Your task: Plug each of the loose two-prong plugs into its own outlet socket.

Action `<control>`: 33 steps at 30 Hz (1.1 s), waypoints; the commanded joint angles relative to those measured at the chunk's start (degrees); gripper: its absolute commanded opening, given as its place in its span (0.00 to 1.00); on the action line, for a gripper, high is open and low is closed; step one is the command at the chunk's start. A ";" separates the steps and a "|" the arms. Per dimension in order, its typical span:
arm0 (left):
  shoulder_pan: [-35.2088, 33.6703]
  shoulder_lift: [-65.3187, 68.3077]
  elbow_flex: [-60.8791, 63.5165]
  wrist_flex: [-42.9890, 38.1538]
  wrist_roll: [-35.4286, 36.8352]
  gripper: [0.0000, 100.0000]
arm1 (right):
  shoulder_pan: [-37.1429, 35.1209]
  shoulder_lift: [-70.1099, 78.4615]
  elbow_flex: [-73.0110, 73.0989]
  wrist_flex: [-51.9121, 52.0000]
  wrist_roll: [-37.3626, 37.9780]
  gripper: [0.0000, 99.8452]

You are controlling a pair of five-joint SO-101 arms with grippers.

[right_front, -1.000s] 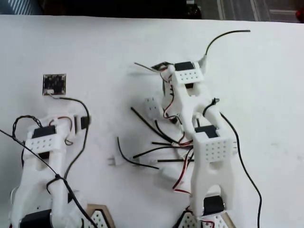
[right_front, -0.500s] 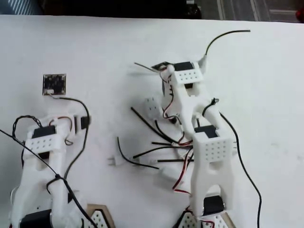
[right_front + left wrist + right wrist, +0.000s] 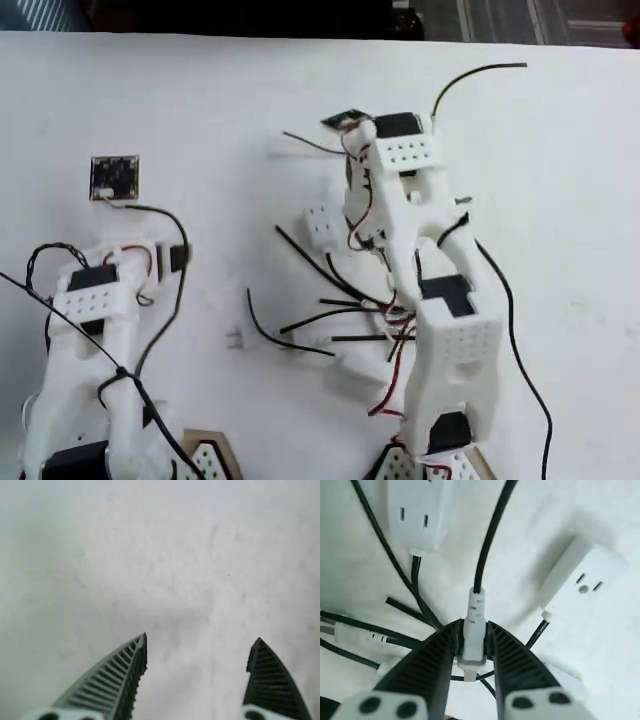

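My right gripper (image 3: 473,626) is pinched on a white plug (image 3: 475,605), whose black cord (image 3: 492,530) runs away from the fingers. One outlet socket (image 3: 417,510) lies on one side of that cord and a second outlet socket (image 3: 585,582) on the other, both with slots showing. A second plug (image 3: 236,340) lies loose on the table (image 3: 200,90). My left gripper (image 3: 201,641) is spread wide above the table.

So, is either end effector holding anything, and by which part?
The right end effector grips a white plug by its body; the left end effector is open, empty.
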 commanded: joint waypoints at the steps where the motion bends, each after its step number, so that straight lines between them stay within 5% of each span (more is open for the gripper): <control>1: 0.40 -2.15 -0.09 -0.97 0.18 0.32 | -1.63 -12.00 5.63 -0.40 -0.70 0.02; 13: 7.52 -2.59 -2.02 -0.88 0.53 0.32 | -2.15 -35.65 30.95 -22.55 -7.12 0.02; 33: 26.51 -2.59 -16.79 -0.88 7.56 0.32 | -17.19 -59.82 58.20 -43.47 -14.07 0.02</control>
